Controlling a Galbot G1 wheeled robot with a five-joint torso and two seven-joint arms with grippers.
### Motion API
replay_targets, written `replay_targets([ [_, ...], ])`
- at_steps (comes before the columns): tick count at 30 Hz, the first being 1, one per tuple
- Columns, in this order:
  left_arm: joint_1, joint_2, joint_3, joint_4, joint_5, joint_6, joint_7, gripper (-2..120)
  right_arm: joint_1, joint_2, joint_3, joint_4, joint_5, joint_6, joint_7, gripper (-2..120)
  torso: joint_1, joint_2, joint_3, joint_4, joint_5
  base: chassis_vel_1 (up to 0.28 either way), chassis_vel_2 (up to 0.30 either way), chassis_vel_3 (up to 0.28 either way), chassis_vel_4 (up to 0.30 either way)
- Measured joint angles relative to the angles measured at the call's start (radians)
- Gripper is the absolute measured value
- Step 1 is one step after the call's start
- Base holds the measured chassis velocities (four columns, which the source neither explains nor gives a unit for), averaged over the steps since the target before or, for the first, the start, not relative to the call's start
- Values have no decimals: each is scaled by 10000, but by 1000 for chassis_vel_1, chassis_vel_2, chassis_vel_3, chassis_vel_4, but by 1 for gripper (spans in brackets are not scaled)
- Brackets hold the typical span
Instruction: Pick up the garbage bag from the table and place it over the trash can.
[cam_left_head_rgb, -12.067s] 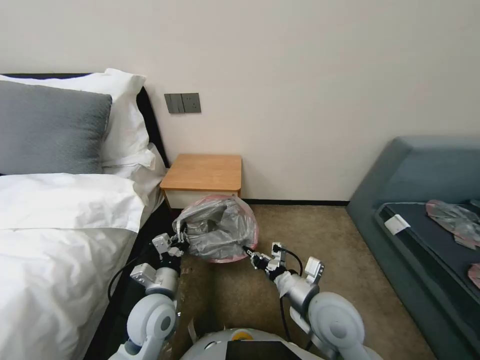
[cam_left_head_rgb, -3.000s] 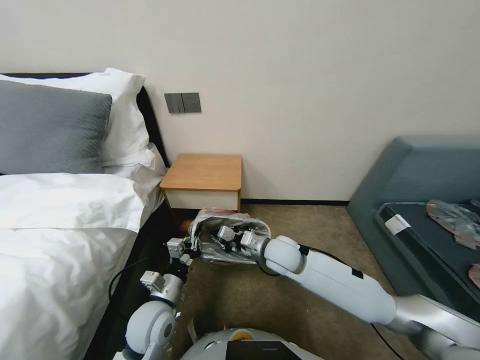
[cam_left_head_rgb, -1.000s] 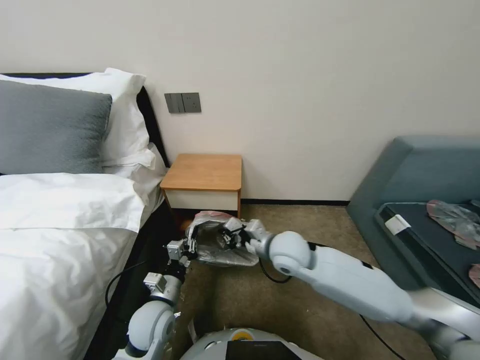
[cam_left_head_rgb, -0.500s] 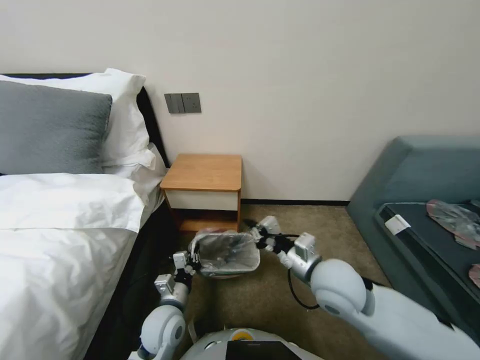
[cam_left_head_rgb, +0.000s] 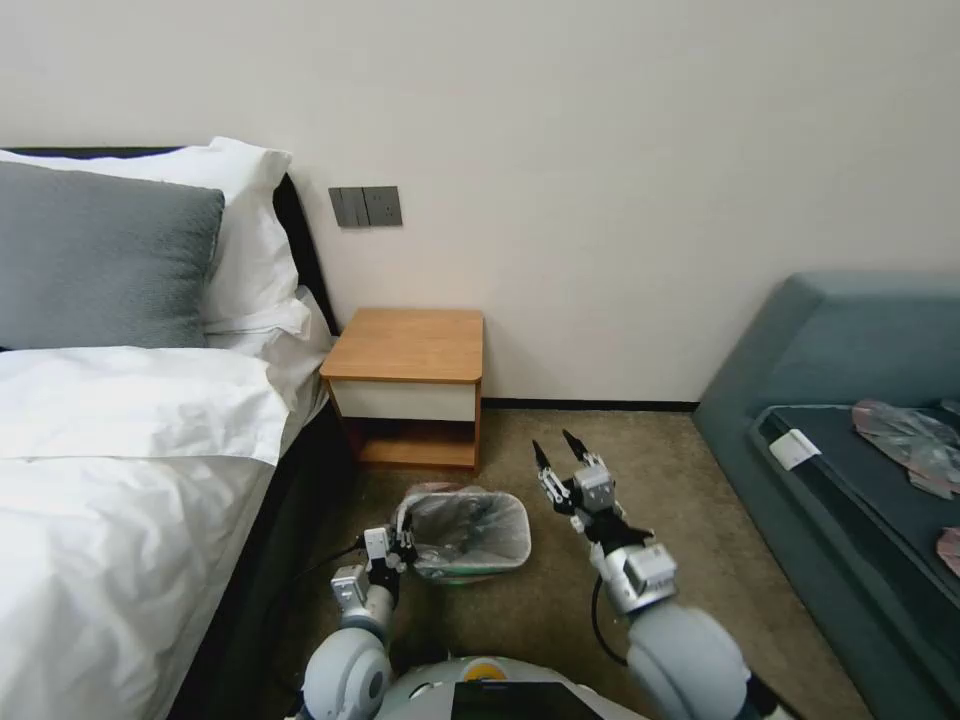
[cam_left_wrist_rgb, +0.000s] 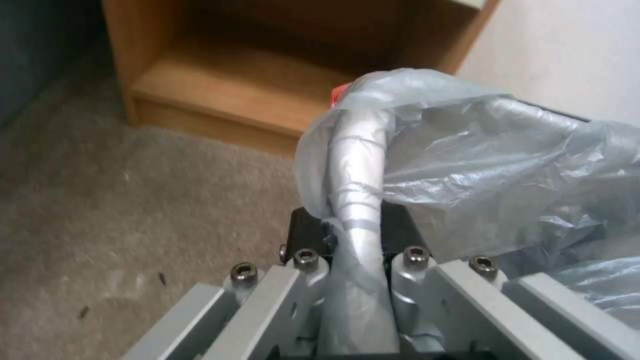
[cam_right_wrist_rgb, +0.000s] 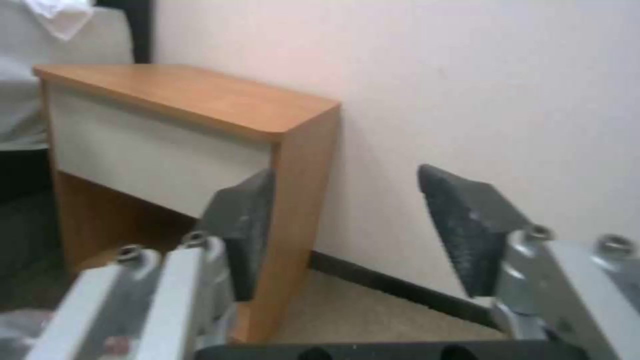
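Now I see the garbage bag (cam_left_head_rgb: 470, 530) lining the trash can (cam_left_head_rgb: 455, 572), which stands on the carpet in front of the desk (cam_left_head_rgb: 410, 345), a little apart from its low shelf. The grey plastic is spread open inside the bin and folds over the rim, with a trace of pink edge at the far side.

My left hand (cam_left_head_rgb: 398, 540) sits at the bin's left rim. In the left wrist view its fingers (cam_left_wrist_rgb: 353, 235) are closed on the garbage bag (cam_left_wrist_rgb: 480, 170) where the film wraps over the bin's edge, the rim running straight between them.

My right hand (cam_left_head_rgb: 560, 455) is raised above the carpet, just right of the can and apart from it, fingers spread wide and holding nothing. From the right wrist camera the two dark pads (cam_right_wrist_rgb: 467, 225) stand well separated, with the desk (cam_right_wrist_rgb: 200, 100) and the wall behind them.

The desk top is bare wood, next to the bed (cam_left_head_rgb: 120, 420).
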Motion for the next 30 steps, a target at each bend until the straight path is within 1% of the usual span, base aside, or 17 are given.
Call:
replay_targets([
  [2,10,15,172,55,14,2,-43,5,-172,262,62,-103,-266,273,-3,68,0,0,0,0,-1,0,0,0,0],
  [3,-3,15,316,127,64,2,-82,5,-188,444,97,-169,-370,407,0,76,0,0,0,2,0,0,0,0,0],
  [4,-19,13,399,163,81,2,-98,5,-169,531,98,-192,-384,426,2,80,0,0,0,2,0,0,0,0,0],
  [5,-19,13,399,163,81,2,-98,5,-169,531,98,-192,-384,426,2,80,0,0,0,2,0,0,0,0,0],
  [8,-85,3,586,295,138,-7,-177,5,-11,670,99,-233,-379,430,7,92,1,0,1,2,1,0,0,0,0],
  [9,-85,3,586,295,138,-7,-177,5,-11,670,99,-233,-379,430,7,92,1,0,1,2,1,0,0,0,0],
  [10,-121,-5,631,367,192,-25,-241,5,35,686,101,-251,-368,430,9,97,0,1,0,2,2,0,0,0,0],
  [12,-188,-16,678,483,288,-36,-372,5,72,697,125,-273,-343,420,13,100,0,1,0,2,4,0,0,0,0],
  [16,-236,-14,677,533,381,70,-403,5,82,710,157,-280,-297,404,19,100,0,2,0,3,5,0,0,0,0],
  [18,-276,6,660,566,518,163,-403,15,78,744,174,-298,-261,384,22,100,0,1,0,2,5,0,0,0,0],
  [19,-276,6,660,566,518,163,-403,15,78,744,174,-298,-261,384,22,100,0,1,0,2,5,0,0,0,0],
  [22,-299,46,615,558,703,201,-382,25,70,798,141,-302,-240,357,21,100,0,1,1,0,0,0,0,0,0],
  [23,-300,76,566,515,784,227,-375,31,69,818,105,-303,-235,339,19,100,0,0,2,-1,-3,0,0,0,0],
  [24,-300,76,566,515,784,227,-375,31,69,818,105,-303,-235,339,19,100,0,0,2,-1,-3,0,0,0,0],
  [27,-313,136,362,440,1223,193,-250,49,65,869,43,-329,-229,324,19,100,0,0,2,-1,-3,0,0,0,0],
  [28,-313,136,362,440,1223,193,-250,49,65,869,43,-329,-229,324,19,100,0,0,2,-1,-3,0,0,0,0],
  [30,-313,165,238,339,1369,122,-198,57,-6,891,10,-328,-224,317,20,100,0,0,2,-2,-2,0,0,0,0],
])
